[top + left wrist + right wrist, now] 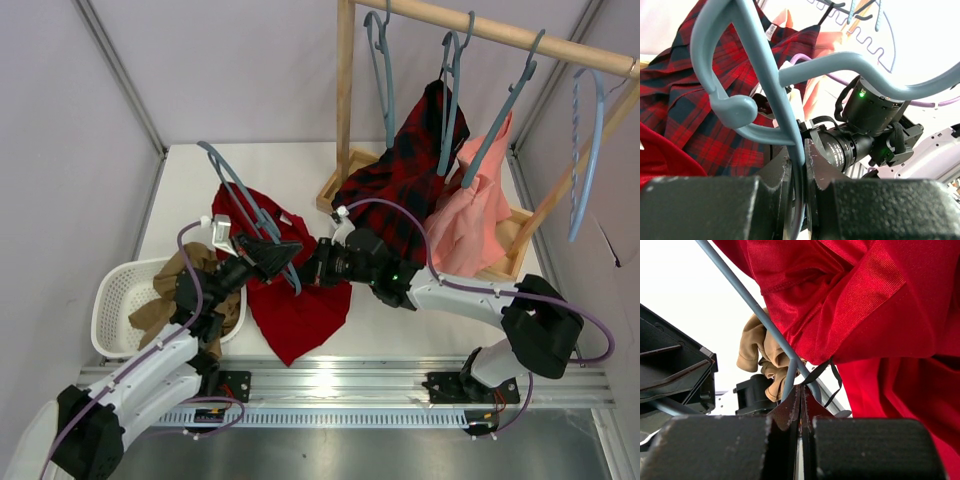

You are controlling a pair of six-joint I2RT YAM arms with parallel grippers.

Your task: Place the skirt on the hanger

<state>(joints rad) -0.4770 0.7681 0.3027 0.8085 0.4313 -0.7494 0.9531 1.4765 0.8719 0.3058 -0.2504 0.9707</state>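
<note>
Left wrist: hanger (771, 85) clamped; garment label (771, 31) illegible

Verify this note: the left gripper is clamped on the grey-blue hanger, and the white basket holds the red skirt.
Wrong on the basket: it holds a tan-brown garment. The top view shows the red skirt held up by the right gripper outside it, by the hanger. The left gripper is indeed clamped on that hanger.
</note>
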